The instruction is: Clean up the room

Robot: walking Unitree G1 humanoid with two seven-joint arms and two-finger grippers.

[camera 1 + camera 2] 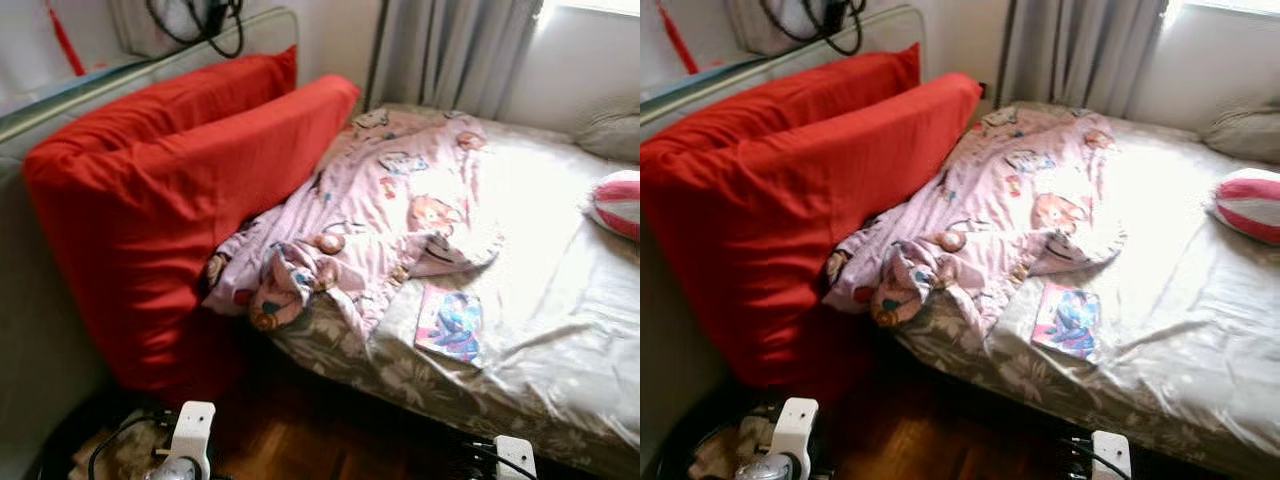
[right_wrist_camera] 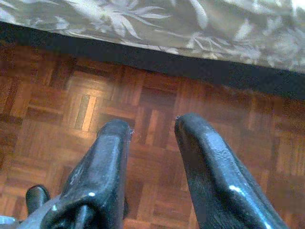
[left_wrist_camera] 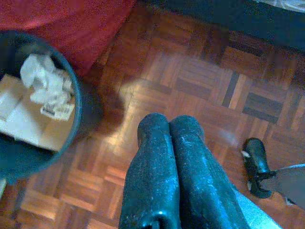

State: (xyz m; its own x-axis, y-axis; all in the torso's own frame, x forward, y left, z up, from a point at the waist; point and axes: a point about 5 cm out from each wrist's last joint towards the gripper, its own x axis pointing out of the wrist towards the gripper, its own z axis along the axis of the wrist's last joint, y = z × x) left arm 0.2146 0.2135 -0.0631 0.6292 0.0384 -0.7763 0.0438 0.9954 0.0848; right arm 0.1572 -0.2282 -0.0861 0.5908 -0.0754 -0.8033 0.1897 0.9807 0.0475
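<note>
A parquet floor (image 3: pixel 190 81) runs under a bed (image 1: pixel 560 330) with a grey floral sheet. From the left: one dark waste bin (image 3: pixel 78 119) holding crumpled paper (image 3: pixel 47 86), two red cushions (image 1: pixel 170 190) leaning at the bedside, one rumpled pink cartoon blanket (image 1: pixel 380 210), one colourful booklet (image 1: pixel 450 325) flat on the sheet, one red-striped pillow (image 1: pixel 620 205) near grey curtains (image 1: pixel 450 50). The left gripper (image 3: pixel 169 131) hangs over the floor beside the bin, fingers pressed together. The right gripper (image 2: pixel 152 129) hangs by the bed's edge, fingers apart, empty.
</note>
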